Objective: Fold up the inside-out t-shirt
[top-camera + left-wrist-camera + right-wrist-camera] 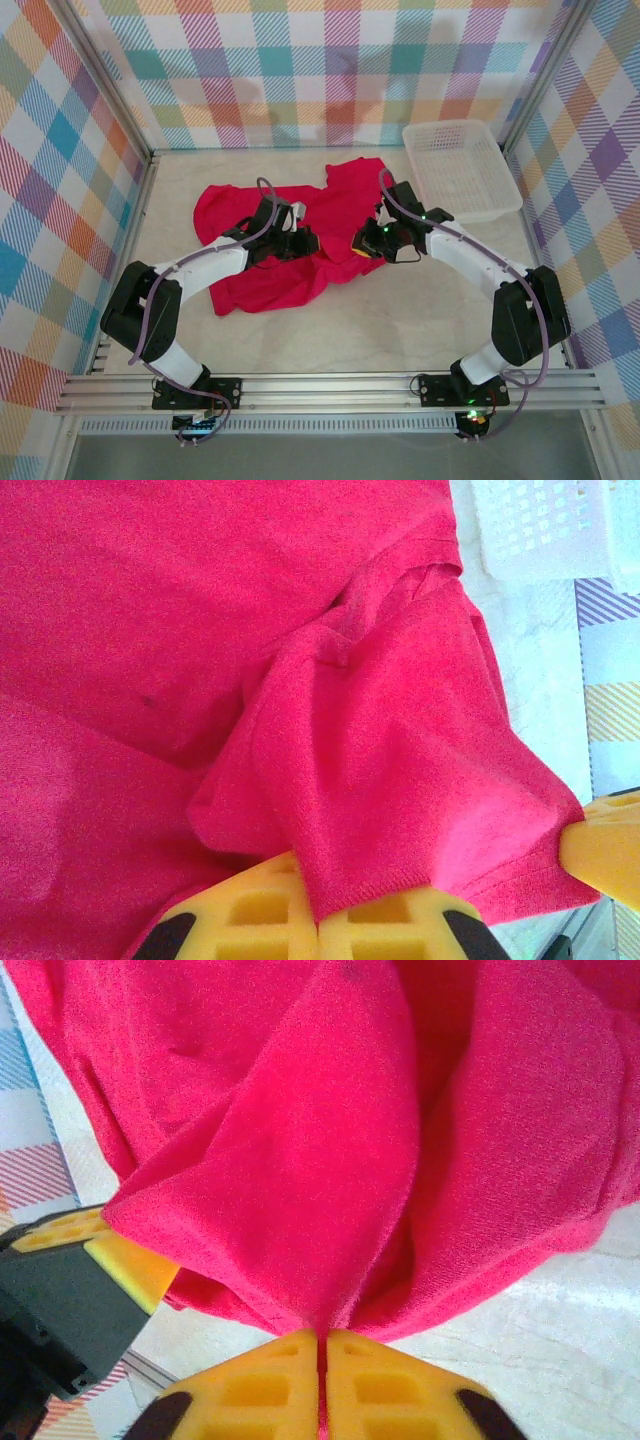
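The inside-out t-shirt [270,275] is bright red and lies crumpled across the middle of the table. My left gripper [305,241] sits over its middle, shut on a hemmed fold of the cloth [400,810]; the yellow jaws meet with fabric pinched between them. My right gripper [366,243] is just to the right, close to the left one, shut on another fold of the t-shirt [300,1180]. In the left wrist view a yellow fingertip [605,855] of the right gripper lies over the right edge of the cloth. A part of the t-shirt [355,185] spreads toward the back.
A white plastic basket [460,170] stands at the back right corner, close to the shirt's far edge. Checkered walls [60,180] close the table on three sides. Bare marble tabletop [400,320] lies in front of the shirt.
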`<state>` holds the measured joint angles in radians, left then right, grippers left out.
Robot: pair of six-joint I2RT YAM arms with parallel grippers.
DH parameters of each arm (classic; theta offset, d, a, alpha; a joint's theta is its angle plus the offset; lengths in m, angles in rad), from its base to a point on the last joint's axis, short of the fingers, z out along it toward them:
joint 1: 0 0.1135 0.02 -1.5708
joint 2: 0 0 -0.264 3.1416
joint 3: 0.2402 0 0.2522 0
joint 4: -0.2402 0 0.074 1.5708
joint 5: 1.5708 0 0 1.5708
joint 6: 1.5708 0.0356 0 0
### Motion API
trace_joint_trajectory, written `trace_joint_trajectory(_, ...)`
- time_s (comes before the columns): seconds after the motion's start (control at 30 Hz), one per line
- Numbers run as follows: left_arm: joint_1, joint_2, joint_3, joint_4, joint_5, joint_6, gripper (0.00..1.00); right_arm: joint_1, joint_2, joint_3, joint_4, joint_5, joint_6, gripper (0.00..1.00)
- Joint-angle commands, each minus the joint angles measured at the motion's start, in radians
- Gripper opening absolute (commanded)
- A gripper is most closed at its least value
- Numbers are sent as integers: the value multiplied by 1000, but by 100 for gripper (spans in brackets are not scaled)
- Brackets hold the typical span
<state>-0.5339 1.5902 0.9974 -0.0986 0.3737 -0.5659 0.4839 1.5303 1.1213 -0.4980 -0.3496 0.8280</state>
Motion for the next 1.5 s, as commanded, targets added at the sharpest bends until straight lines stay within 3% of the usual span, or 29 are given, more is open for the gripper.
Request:
trace_joint_trajectory(0.0,9,7,-8,5,5,-10,0,-4,-5,26,-5,-8,-19,0)
trace_joint_trajectory(0.2,6,-13,-14,-7,-20,-5,23,-4,-139,207,-54,-51,11,0)
trace_joint_trajectory(0.37,4,-4,-34,19,-15,-22,23,-4,-193,276,-89,-37,13,0)
trace_joint_trajectory(0.7,-18,-56,-28,-38,-38,2,25,-20,-130,235,-72,-52,4,0)
trace_joint_trajectory(0.93,-130,-175,-83,40,-35,-15,31,-53,-105,178,-55,-63,-1,0)
trace_joint_trajectory(1.13,-232,-21,-34,85,-77,-64,34,-54,-104,176,-41,-69,8,0)
trace_joint_trajectory(1.3,-243,102,32,109,-198,-154,56,-54,-122,173,-44,-71,7,0)
trace_joint_trajectory(1.47,-244,163,52,191,-275,-283,65,-54,-140,147,-39,-71,10,0)
